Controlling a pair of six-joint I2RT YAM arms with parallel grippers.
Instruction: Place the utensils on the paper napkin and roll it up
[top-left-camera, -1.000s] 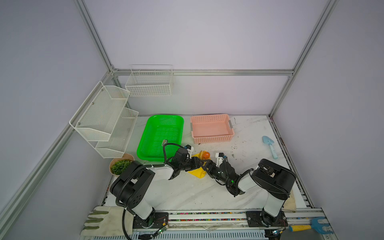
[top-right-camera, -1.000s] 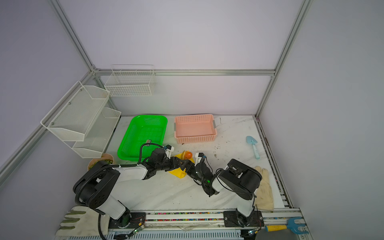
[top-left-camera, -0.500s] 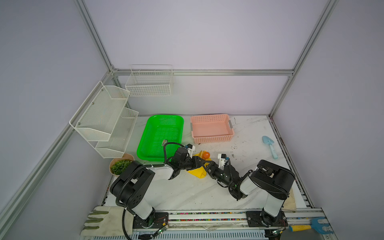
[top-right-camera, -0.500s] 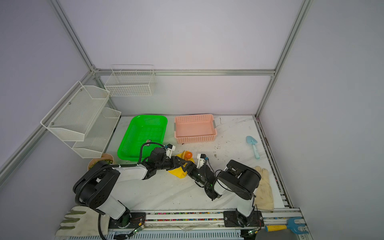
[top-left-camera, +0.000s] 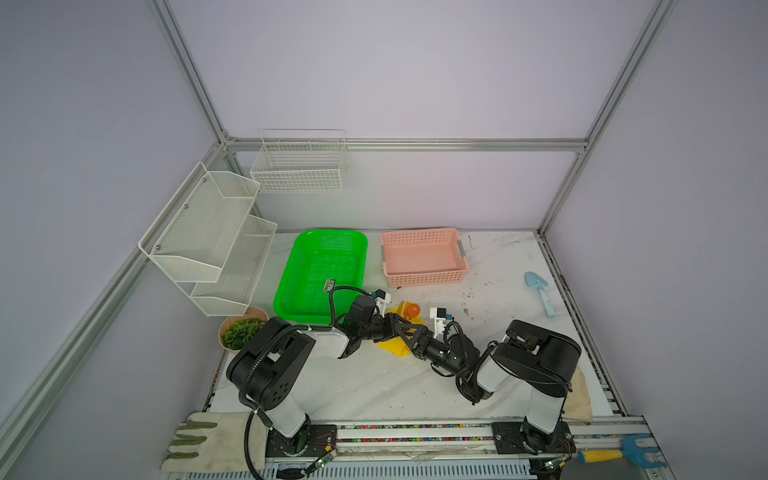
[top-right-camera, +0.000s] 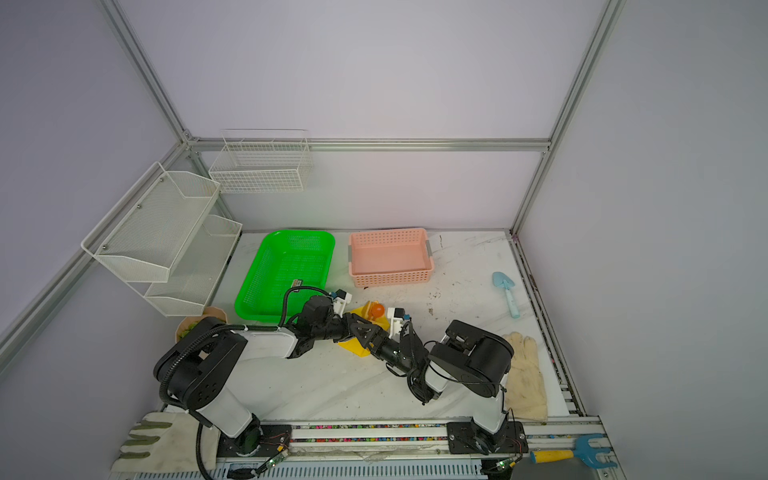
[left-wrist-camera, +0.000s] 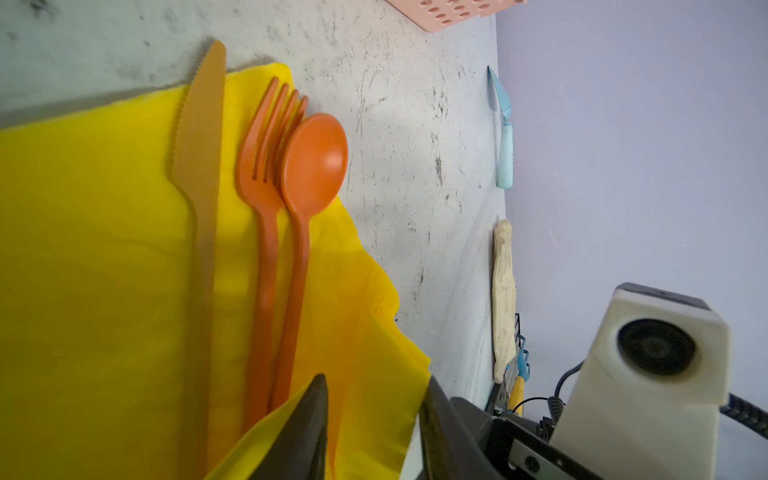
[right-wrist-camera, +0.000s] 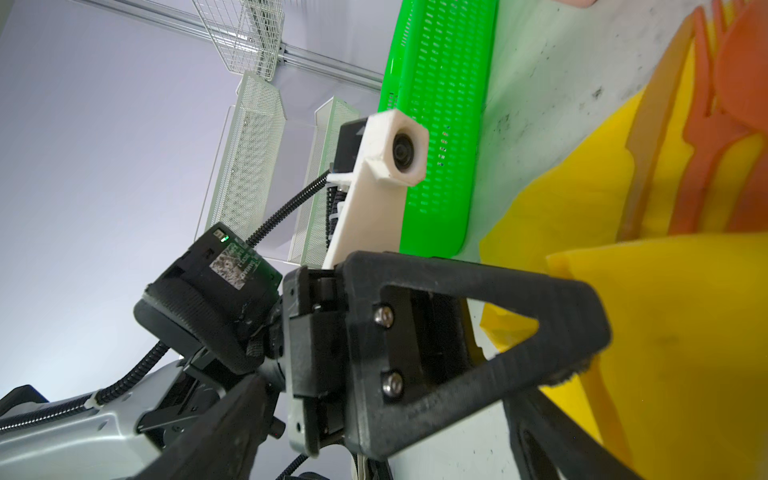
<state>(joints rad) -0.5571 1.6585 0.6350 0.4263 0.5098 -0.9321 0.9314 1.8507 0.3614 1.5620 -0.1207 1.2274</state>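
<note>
Little change over the last second: both arms stay bunched at the near edge of the paper napkin (left-wrist-camera: 104, 249), the right forearm only shifts slightly, and nothing on the desk (left-wrist-camera: 415, 124) has moved. So placing looks done and rolling has barely begun.

The left gripper (top-left-camera: 398, 325) has its jaws narrowed, apparently pinching the napkin's lifted flap, which is folded over the utensil handles right at the jaws. The right gripper (top-left-camera: 413, 337) has its jaws spread wide, flanking the left jaws and holding nothing.

The utensils lie on the napkin just ahead of the left jaws, with their heads pointing away.

Counts:
- 1 knife (left-wrist-camera: 199, 145), 1 fork (left-wrist-camera: 266, 166) and 1 spoon (left-wrist-camera: 313, 162), the spoon overlapping the fork
- 1 napkin
- 1 green basket (top-left-camera: 332, 232) and 1 pink basket (top-left-camera: 424, 276), both well beyond the jaws
- 1 blue trowel (top-left-camera: 540, 291)
- 1 rake (top-left-camera: 619, 453)
</note>
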